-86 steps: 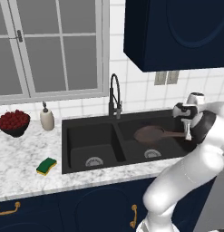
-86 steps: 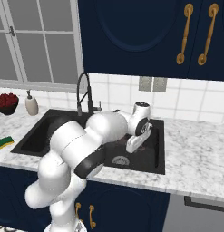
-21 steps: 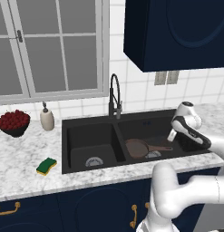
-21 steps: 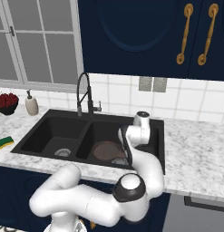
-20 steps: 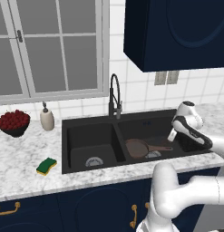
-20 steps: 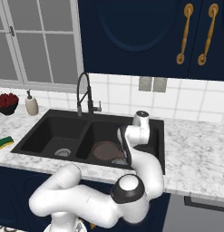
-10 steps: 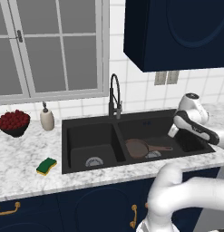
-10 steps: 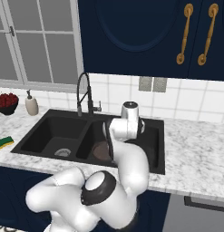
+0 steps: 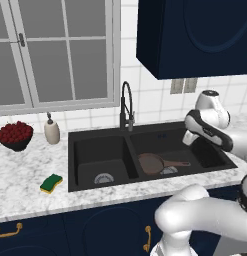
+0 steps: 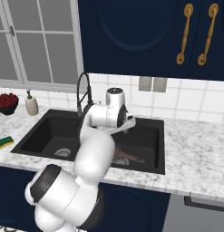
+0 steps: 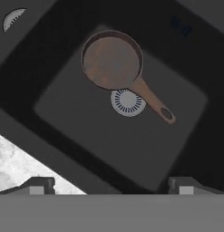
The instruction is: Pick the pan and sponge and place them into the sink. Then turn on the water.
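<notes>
So the round brown frying pan (image 11: 112,61) sits flat in the right basin of the black double sink (image 9: 75,165), partly over the drain. The two-finger gripper (image 11: 111,185) hangs above it, jaws spread wide and holding nothing. The green-and-yellow sponge (image 9: 51,183) lies on the marble counter (image 9: 25,192), left of the sink.

Sink (image 9: 75,165): showing matte black throughout, each basin carrying a pale silver drain (image 11: 128,101). Pan (image 11: 112,60): showing reddish-brown inside, its handle a lighter tan-brown. Sponge (image 9: 51,183): wearing a green top over a yellow base. Counter (image 9: 25,172): displaying white marble veined in grey. Faucet (image 9: 126,102): appearing black. Bowl (image 9: 15,136): appearing dark, holding deep red fruit. Soap dispenser (image 9: 51,131): showing beige. Cabinets (image 10: 140,31): showing navy blue, bearing gold handles.
</notes>
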